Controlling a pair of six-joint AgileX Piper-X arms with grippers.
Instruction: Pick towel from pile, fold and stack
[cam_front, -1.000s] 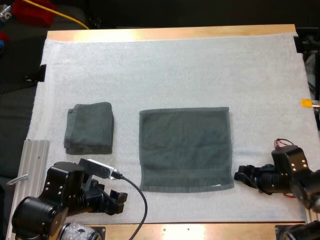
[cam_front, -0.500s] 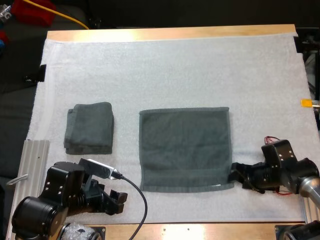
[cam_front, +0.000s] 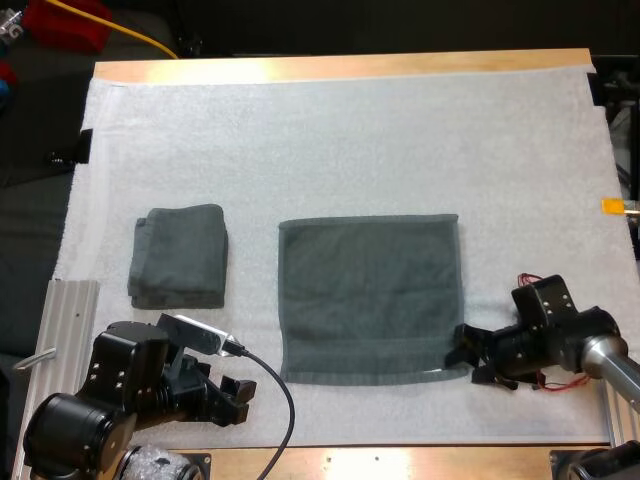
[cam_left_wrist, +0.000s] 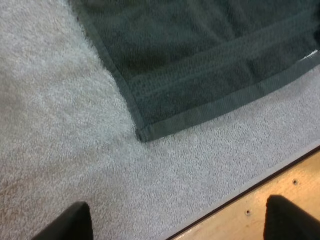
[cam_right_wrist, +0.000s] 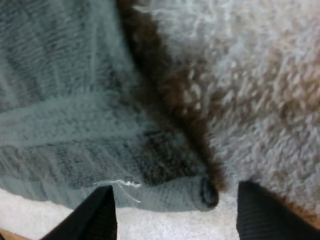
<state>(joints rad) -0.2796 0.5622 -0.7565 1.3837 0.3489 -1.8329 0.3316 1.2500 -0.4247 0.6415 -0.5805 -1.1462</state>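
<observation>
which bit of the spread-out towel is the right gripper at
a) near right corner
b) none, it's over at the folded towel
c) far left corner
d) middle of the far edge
a: the right gripper is at the near right corner of the flat towel, and the right wrist view shows its jaws open on either side of that corner.

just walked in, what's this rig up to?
Towel folding. A flat towel lies spread on the white mat, with a folded towel to its left. The right end effector is open at the flat towel's near right corner, not gripping. The left end effector is open, short of the near left corner.
</observation>
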